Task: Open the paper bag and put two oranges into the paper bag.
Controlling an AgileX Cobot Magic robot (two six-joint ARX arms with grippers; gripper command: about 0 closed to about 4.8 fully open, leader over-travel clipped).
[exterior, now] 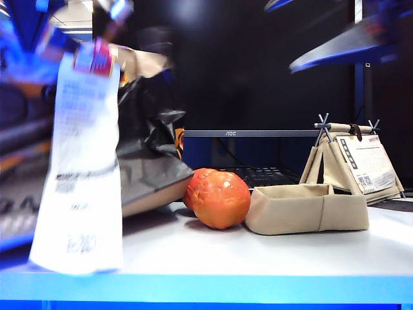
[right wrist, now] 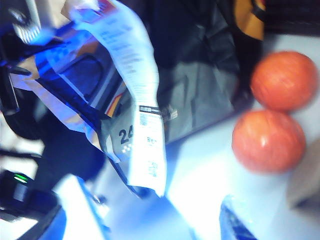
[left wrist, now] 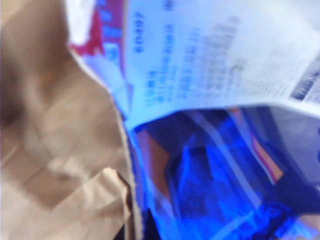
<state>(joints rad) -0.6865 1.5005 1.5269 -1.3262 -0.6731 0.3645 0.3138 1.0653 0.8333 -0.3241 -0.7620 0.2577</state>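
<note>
The left end effector, clamped shut, grips the paper bag at its top edge, lifting it tilted above the counter, receipt dangling. Two oranges rest just beside the bag, touching the fabric tray. The right end effector's jaws are visible, standing wide open.

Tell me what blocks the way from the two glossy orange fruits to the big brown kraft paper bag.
Nothing visible lies between them: the two oranges sit on the white table right beside the brown paper bag, the nearer one against the beige fabric tray. The left gripper, unseen and shut, seems to hold the bag up; the right gripper is in view, open.
</note>
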